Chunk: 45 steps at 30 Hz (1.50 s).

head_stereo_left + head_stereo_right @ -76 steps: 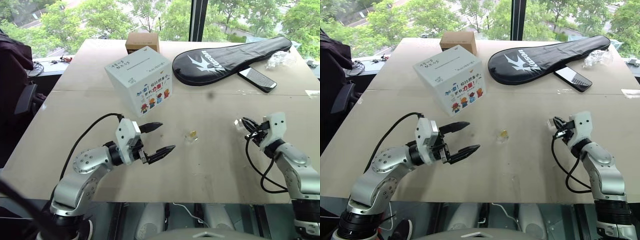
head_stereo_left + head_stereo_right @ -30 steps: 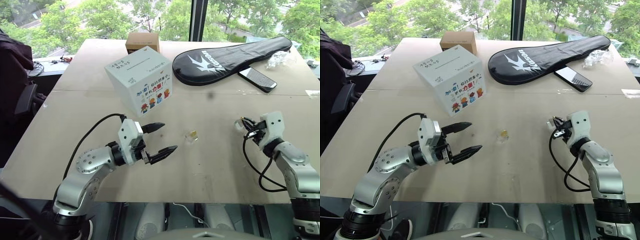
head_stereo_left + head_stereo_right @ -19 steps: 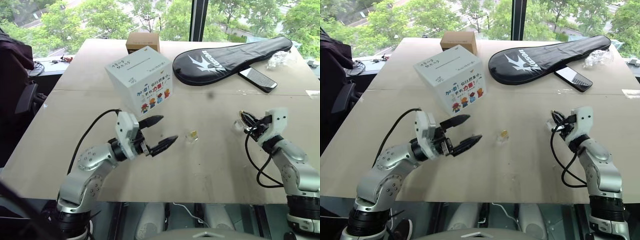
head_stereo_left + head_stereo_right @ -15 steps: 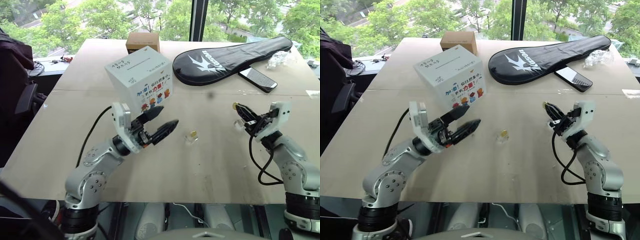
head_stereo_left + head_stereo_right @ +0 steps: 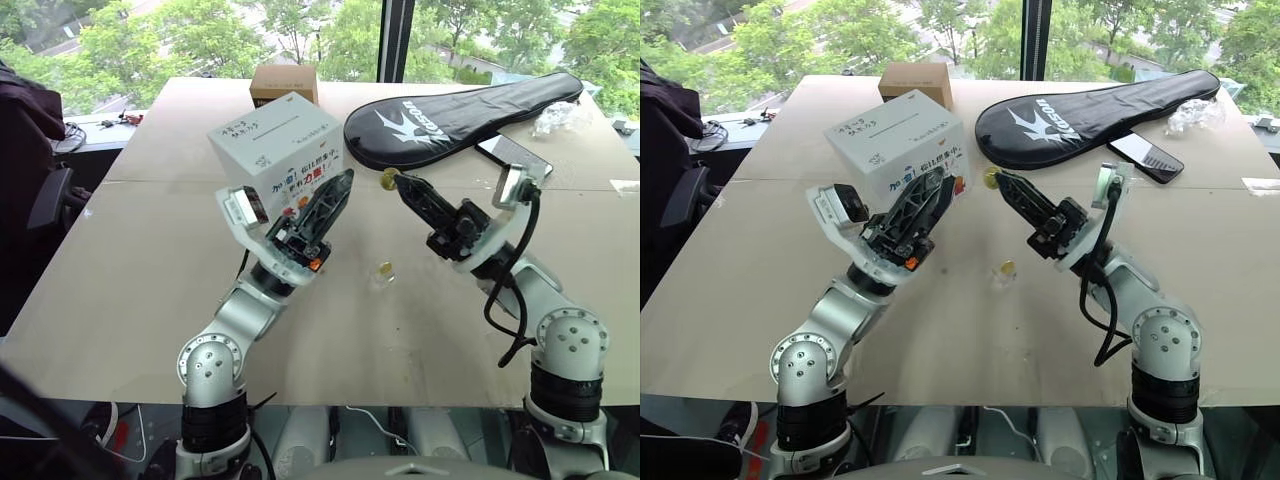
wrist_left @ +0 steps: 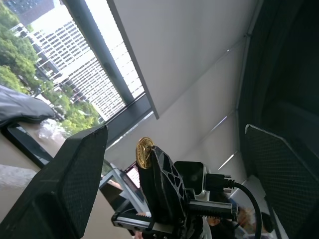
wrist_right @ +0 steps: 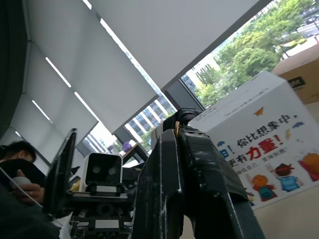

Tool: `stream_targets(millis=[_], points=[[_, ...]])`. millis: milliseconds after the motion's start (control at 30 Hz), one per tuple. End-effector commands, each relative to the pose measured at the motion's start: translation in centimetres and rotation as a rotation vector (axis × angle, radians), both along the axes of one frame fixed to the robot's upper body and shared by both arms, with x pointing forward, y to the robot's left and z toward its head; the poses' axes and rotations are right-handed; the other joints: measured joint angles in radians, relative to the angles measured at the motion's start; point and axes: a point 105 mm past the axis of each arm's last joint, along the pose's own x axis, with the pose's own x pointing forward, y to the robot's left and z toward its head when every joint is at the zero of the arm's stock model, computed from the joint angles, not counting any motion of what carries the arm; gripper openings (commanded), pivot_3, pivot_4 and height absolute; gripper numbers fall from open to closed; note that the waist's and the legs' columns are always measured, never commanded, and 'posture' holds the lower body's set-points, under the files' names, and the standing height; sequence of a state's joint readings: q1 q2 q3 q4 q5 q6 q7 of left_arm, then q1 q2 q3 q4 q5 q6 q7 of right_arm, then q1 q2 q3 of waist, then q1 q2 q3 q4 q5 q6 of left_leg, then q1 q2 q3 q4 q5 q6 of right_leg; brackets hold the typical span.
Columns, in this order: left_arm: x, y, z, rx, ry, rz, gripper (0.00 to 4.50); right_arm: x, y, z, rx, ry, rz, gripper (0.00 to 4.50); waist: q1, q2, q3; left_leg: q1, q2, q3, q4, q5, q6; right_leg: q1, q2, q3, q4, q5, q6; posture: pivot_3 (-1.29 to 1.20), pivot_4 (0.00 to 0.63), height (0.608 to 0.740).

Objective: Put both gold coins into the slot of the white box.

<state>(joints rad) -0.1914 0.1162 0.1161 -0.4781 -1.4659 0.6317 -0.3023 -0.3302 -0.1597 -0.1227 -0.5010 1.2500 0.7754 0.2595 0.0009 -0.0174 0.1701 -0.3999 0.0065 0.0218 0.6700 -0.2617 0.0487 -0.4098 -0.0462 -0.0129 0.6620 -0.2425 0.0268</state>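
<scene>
Right gripper (image 5: 392, 181) clamped on one gold coin (image 5: 388, 179), raised at 3 o'clock of the white box (image 5: 277, 150) — transfer step. Left gripper (image 5: 335, 190): part-open, empty. Second coin (image 5: 384, 268) on table (image 5: 140, 270). Next (a judgement): left gripper takes coin from right gripper.

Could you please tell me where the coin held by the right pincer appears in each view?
Left eye view: coin, centre, right of the white box.
Right eye view: coin, same place.
Left wrist view: centre, atop the right pincer.
Right wrist view: coin's thin edge, centre.
Shared landmark: the right pincer.
</scene>
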Motion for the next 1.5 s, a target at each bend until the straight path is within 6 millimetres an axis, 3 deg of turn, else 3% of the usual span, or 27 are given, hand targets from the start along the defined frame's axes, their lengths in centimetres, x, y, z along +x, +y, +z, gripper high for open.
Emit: stream_targets(millis=[33,567,667,800,1000,1067,1100,1233,1367,1500], points=[[-0.5,-0.2,0.6,-0.004,-0.028,-0.052,2.76,-1.3,0.9,1.2,0.018,-0.051,0.057,0.0,-0.003,0.0,0.0,0.0,0.0,0.0,0.0,0.0,0.0,0.0,0.0,0.0,0.0,0.0,0.0,0.0,0.15,0.74],[-0.8,-0.7,0.6,-0.012,-0.027,-0.101,2.76,-2.4,1.7,1.3,0.017,-0.051,0.121,0.0,-0.011,0.0,0.0,0.0,0.0,0.0,0.0,0.0,0.0,0.0,0.0,0.0,0.0,0.0,0.0,0.0,0.15,0.74],[-1.0,-0.8,0.6,-0.014,-0.035,-0.122,1.99,-2.6,1.8,1.3,0.017,-0.053,0.135,0.0,-0.011,0.0,0.0,0.0,0.0,0.0,0.0,0.0,0.0,0.0,0.0,0.0,0.0,0.0,0.0,0.0,0.15,0.74],[-1.2,-0.8,0.7,-0.016,-0.042,-0.139,0.06,-2.6,1.9,1.3,0.017,-0.053,0.144,0.0,-0.011,0.0,0.0,0.0,0.0,0.0,0.0,0.0,0.0,0.0,0.0,0.0,0.0,0.0,0.0,0.0,0.15,0.74],[-1.4,-0.6,0.6,-0.02,-0.048,-0.155,0.02,-2.5,1.8,1.1,0.017,-0.052,0.135,0.0,-0.011,0.0,0.0,0.0,0.0,0.0,0.0,0.0,0.0,0.0,0.0,0.0,0.0,0.0,0.0,0.0,0.15,0.74],[-1.5,-0.2,0.6,-0.002,-0.055,-0.147,0.0,-2.3,1.6,1.1,0.014,-0.052,0.119,1.07,-0.012,0.0,0.0,0.0,0.0,0.0,0.0,0.0,0.0,0.0,0.0,0.0,0.0,0.0,0.0,0.0,0.15,0.74],[-1.5,0.4,0.6,0.018,-0.071,-0.134,0.0,-2.1,1.2,0.9,0.014,-0.045,0.096,1.3,-0.012,0.0,0.0,0.0,0.0,0.0,0.0,0.0,0.0,0.0,0.0,0.0,0.0,0.0,0.0,0.0,0.15,0.74],[-0.8,3.6,1.2,0.104,-0.12,-0.019,0.0,-1.1,-0.9,-0.2,-0.038,-0.011,-0.006,3.26,-0.012,0.0,0.0,0.0,0.0,-0.001,-0.001,0.0,0.0,0.0,0.001,0.0,-0.001,0.0,0.0,0.0,0.15,0.74],[1.6,8.5,5.2,0.399,-0.295,0.246,0.0,-0.6,-4.7,-2.5,-0.336,-0.111,-0.131,3.26,-0.004,-0.001,0.002,0.0,0.0,-0.001,-0.001,0.0,0.0,0.0,0.001,-0.002,-0.002,-0.001,-0.001,0.0,0.15,0.74],[4.3,9.9,9.0,0.638,-0.451,0.427,0.0,-0.6,-5.4,-2.1,-0.493,-0.319,-0.139,3.26,0.001,-0.004,0.003,-0.001,0.0,0.0,-0.001,0.0,0.0,-0.001,0.002,-0.002,-0.003,-0.001,-0.001,0.0,0.15,0.74]])
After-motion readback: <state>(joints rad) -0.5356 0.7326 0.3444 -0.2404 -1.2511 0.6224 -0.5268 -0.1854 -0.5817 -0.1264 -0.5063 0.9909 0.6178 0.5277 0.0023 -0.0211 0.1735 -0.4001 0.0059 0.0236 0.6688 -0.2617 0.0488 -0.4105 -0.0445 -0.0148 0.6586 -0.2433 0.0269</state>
